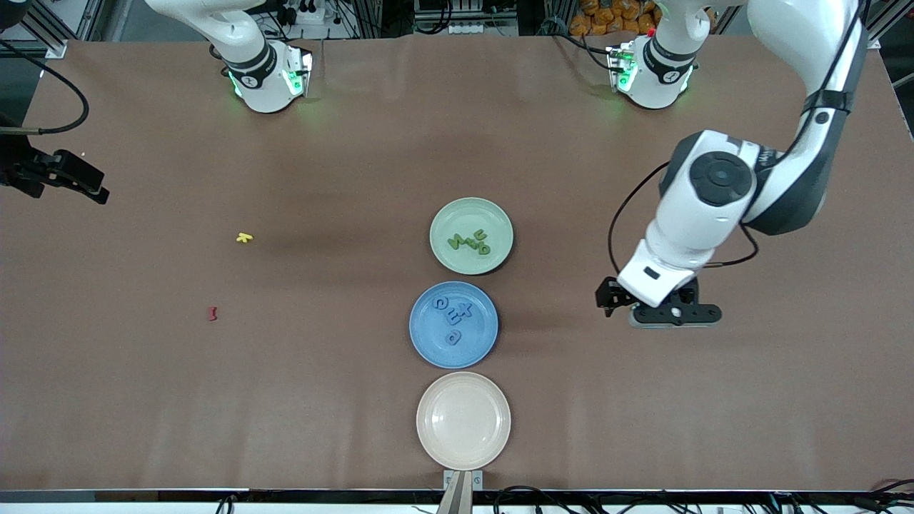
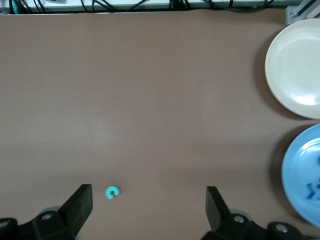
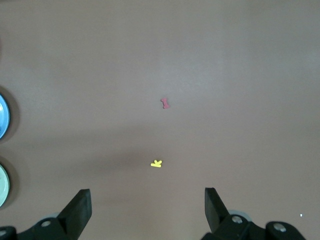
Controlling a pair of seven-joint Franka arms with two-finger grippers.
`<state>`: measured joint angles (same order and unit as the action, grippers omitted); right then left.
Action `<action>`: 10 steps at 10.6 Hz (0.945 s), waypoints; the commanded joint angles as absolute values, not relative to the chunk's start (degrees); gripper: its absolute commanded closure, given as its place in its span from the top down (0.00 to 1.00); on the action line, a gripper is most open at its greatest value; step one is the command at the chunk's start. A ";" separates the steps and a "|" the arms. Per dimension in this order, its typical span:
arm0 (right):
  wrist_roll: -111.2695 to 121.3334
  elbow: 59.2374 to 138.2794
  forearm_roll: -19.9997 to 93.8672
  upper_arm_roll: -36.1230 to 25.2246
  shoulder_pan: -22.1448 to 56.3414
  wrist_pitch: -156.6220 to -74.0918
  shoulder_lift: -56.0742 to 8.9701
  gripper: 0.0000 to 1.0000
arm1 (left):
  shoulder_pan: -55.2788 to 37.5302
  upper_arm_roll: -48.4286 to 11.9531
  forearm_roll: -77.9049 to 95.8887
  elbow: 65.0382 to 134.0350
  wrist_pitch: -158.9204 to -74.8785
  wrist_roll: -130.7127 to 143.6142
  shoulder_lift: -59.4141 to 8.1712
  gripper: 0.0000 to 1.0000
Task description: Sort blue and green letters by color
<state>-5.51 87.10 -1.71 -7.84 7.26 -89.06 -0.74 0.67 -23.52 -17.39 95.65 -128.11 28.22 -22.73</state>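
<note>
In the front view the green letters [image 1: 469, 241] lie in the green plate [image 1: 446, 260] and the blue letters [image 1: 453, 319] in the blue plate [image 1: 425, 346] just nearer the camera, with an empty cream plate [image 1: 463, 421] nearest; a yellow letter [image 1: 244, 238] and a dark red letter [image 1: 212, 313] lie on the tabletop [image 1: 285, 400] toward the right arm's end. The left wrist view shows the left gripper [image 2: 149, 202] spread wide above bare tabletop, with a small turquoise letter [image 2: 112, 192] lying between its fingers. The right wrist view shows the right gripper [image 3: 147, 205] also spread wide, hanging over the tabletop near the yellow letter.
</note>
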 commanded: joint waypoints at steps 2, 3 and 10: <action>-6.33 85.87 -1.41 -8.79 7.03 -90.52 -1.67 1.00 | 0.26 -17.24 -5.55 98.26 -121.93 11.63 -15.66 1.00; -6.42 85.87 -1.32 -8.70 6.94 -90.70 -1.67 1.00 | -0.08 -16.70 -5.54 98.09 -118.86 10.38 -14.34 1.00; -6.50 85.08 -1.32 -7.04 5.98 -91.85 -2.90 1.00 | 0.09 -11.88 -0.97 97.82 -105.66 1.33 -5.81 1.00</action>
